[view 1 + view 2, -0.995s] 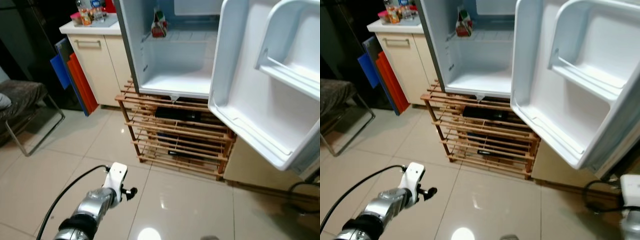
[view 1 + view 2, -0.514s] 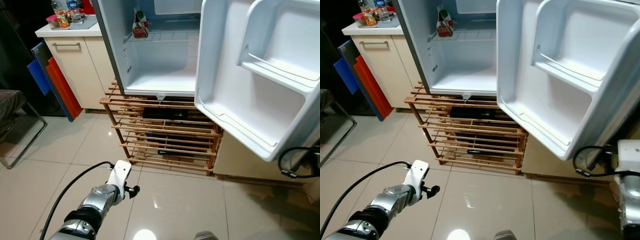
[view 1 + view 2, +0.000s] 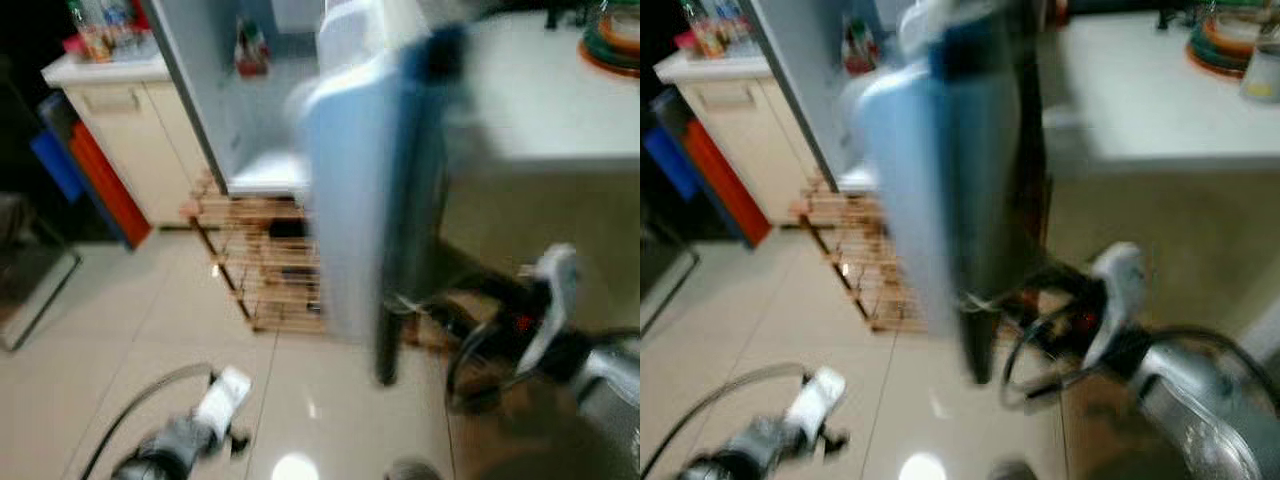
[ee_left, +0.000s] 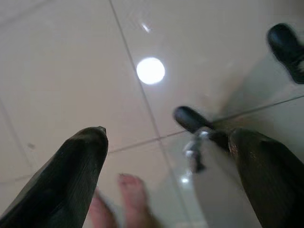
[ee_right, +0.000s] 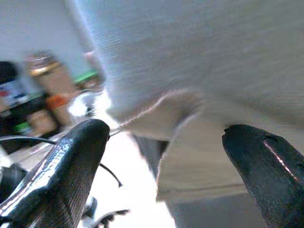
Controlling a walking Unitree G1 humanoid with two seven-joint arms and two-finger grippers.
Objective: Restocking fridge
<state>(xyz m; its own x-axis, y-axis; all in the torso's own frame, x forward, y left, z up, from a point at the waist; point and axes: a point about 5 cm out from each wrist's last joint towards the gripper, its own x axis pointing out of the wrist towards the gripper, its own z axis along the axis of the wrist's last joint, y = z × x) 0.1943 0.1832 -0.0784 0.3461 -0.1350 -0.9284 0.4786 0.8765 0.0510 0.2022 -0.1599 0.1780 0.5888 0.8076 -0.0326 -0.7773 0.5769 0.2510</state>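
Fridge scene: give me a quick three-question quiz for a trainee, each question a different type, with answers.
1. True or false: the left gripper is shut on a bottle.
2. What does the fridge stand on? A) a wooden rack B) a blue chair C) a sink
3. What surface lies below the left gripper?

Key: 1 false, its fingers are spread and hold nothing. 2 A. 3 the tiled floor.

fridge door (image 3: 360, 190) edge-on blocks fridge opening; tiled floor (image 3: 120, 330) open.
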